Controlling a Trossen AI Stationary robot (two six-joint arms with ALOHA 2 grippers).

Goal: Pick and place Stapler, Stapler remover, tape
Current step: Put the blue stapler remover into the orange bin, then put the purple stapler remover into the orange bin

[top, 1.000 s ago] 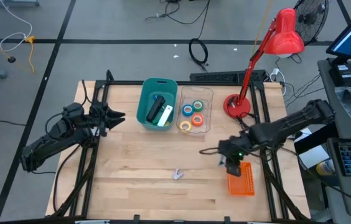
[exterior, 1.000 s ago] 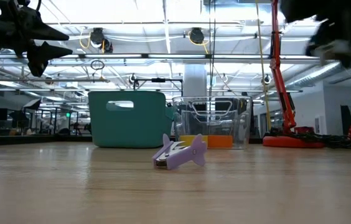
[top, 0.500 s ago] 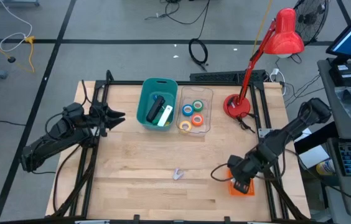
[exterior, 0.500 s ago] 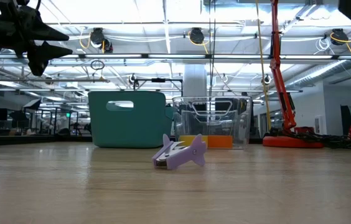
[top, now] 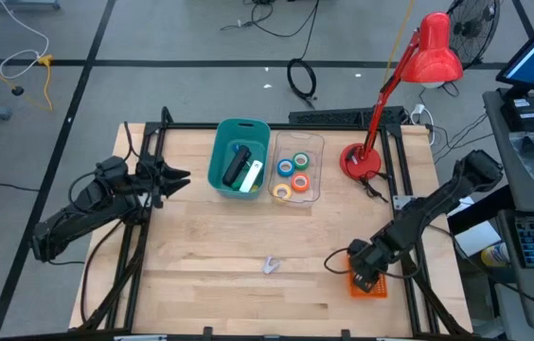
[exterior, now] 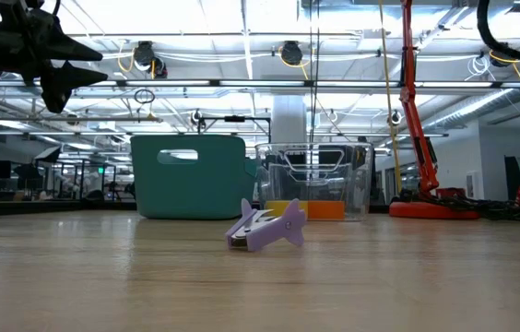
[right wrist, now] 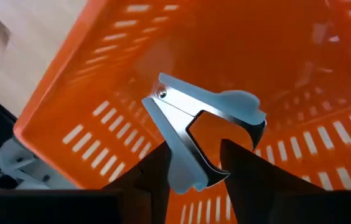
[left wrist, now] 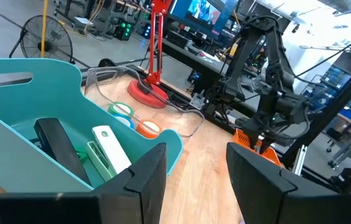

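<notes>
At the lower right of the high view, the right claw [top: 365, 278] is hanging over the slotted orange plastic basket [top: 373, 287] that is sitting on the wooden counter [top: 210, 246]; its wrist view is showing the fingers [right wrist: 157, 168] holding a light blue and silver staple remover [right wrist: 203, 127] between them, above the basket floor. Near the bottom centre of the counter, a second, small lilac staple remover [top: 270, 264] is lying on its own, well apart from both arms. At the upper centre, the long black bar-shaped stapler [top: 237, 169] is lying inside the teal plastic bin [top: 222, 152], and the ring-shaped tape rolls [top: 293, 176] are sitting in the clear plastic tray [top: 318, 161] just beside it. At the left, the left claw [top: 174, 178] is hovering raised beside the bin, its fingers [left wrist: 139, 177] parted and holding nothing.
</notes>
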